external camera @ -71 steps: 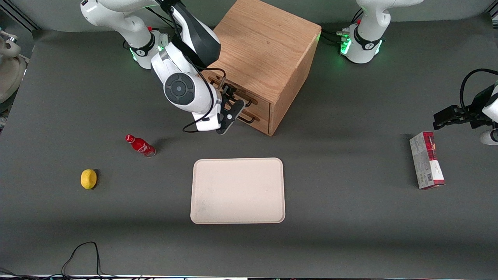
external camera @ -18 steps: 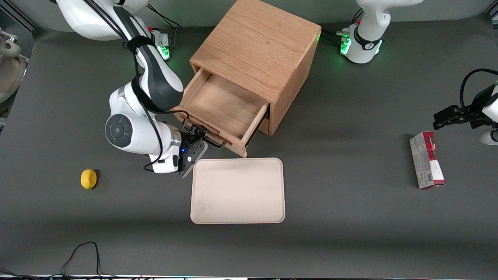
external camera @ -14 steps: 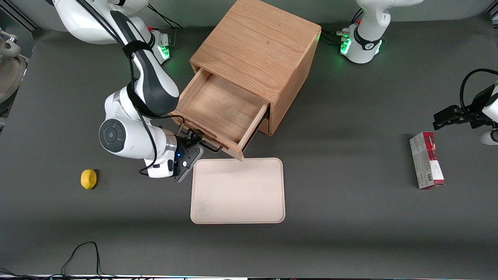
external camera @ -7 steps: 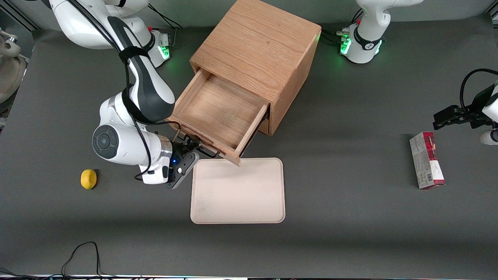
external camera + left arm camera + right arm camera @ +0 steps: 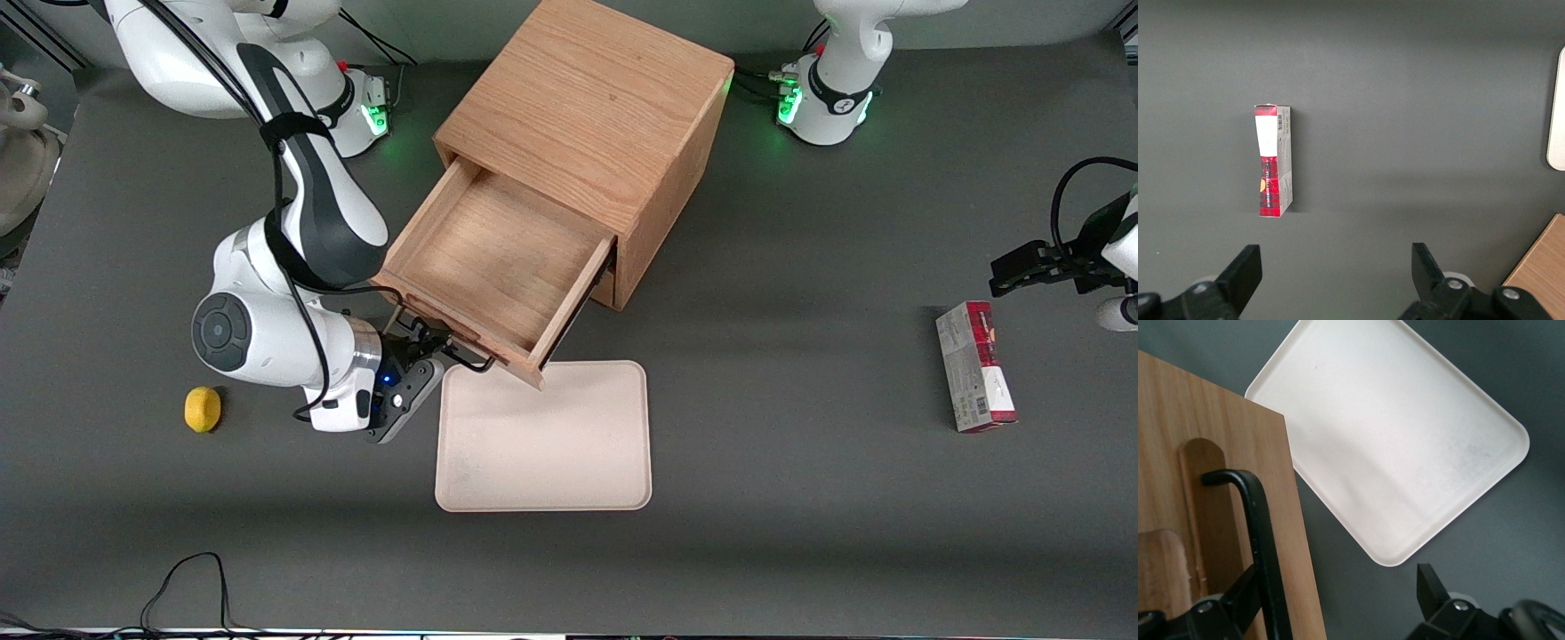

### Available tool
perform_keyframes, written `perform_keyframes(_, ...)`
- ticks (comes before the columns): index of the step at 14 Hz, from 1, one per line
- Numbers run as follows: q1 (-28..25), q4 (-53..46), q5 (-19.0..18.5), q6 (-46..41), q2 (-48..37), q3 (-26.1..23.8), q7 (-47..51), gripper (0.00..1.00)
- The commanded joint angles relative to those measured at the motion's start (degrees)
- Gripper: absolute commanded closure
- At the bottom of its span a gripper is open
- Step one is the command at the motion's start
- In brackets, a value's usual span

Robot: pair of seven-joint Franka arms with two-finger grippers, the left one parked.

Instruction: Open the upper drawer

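The upper drawer (image 5: 484,258) of the oak cabinet (image 5: 587,116) stands pulled far out, its shallow wooden inside bare. Its dark bar handle (image 5: 449,347) faces the tray. My right gripper (image 5: 420,348) is at the handle, in front of the drawer. In the right wrist view the gripper (image 5: 1335,583) is open with its fingers (image 5: 1428,583) wide apart. The handle (image 5: 1261,540) runs along the drawer front (image 5: 1225,487) right beside one finger. The lower drawer is almost wholly hidden under the upper one.
A cream tray (image 5: 542,436) lies nearer the front camera than the drawer, its corner just under the drawer's corner; it also shows in the right wrist view (image 5: 1391,440). A lemon (image 5: 203,409) lies toward the working arm's end. A red-and-white box (image 5: 975,366) lies toward the parked arm's end.
The upper drawer went from shut to pulled far out. Over the last second the gripper and the drawer front have moved a little farther from the cabinet.
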State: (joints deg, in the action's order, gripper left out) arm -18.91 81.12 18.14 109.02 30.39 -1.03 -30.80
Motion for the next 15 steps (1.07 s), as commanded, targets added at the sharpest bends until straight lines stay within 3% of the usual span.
perform_keyframes(1, 1.25, -2.8, 0.67, -0.65, 1.16, -0.11, -1.27, 0.0)
perform_keyframes(10, 2.48, -5.44, 0.32, -1.87, 1.95, -0.11, -1.28, 0.0)
perform_keyframes(15, 3.8, -10.27, 0.32, -7.58, 2.04, -0.11, -1.28, 0.0)
